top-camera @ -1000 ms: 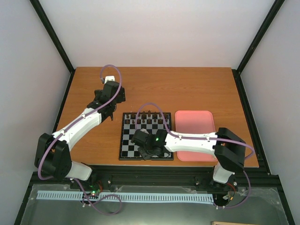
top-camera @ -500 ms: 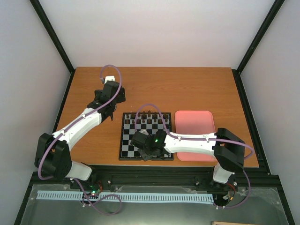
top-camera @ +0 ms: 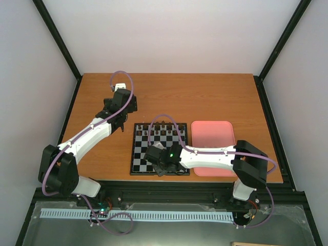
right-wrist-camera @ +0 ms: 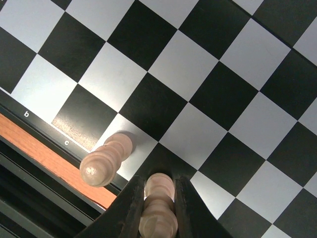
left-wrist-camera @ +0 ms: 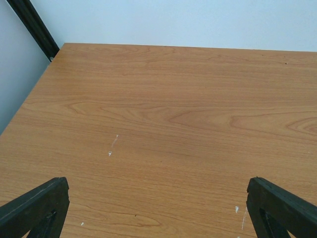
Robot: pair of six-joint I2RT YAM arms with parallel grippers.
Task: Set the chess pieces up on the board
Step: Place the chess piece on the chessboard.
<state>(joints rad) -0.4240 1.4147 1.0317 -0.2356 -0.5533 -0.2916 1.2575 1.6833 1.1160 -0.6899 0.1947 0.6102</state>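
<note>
The black and white chessboard (top-camera: 160,148) lies at the table's front middle, with dark pieces along its far rows. My right gripper (top-camera: 163,165) is over the board's near edge. In the right wrist view its fingers (right-wrist-camera: 130,208) are shut on a pale beige chess piece (right-wrist-camera: 158,208) that stands on a black square of the near row. A second pale beige piece (right-wrist-camera: 105,159) stands on the white square to its left. My left gripper (top-camera: 117,119) is open and empty over bare table left of the board; its fingertips (left-wrist-camera: 37,208) show wide apart.
A pink rectangular tray (top-camera: 212,147) lies right of the board, partly under my right arm. The board's edge letters b and c and the table's near edge (right-wrist-camera: 44,163) show in the right wrist view. Black frame posts stand at the table's corners.
My right gripper has shifted very slightly toward the board's near edge. The left arm has not moved.
</note>
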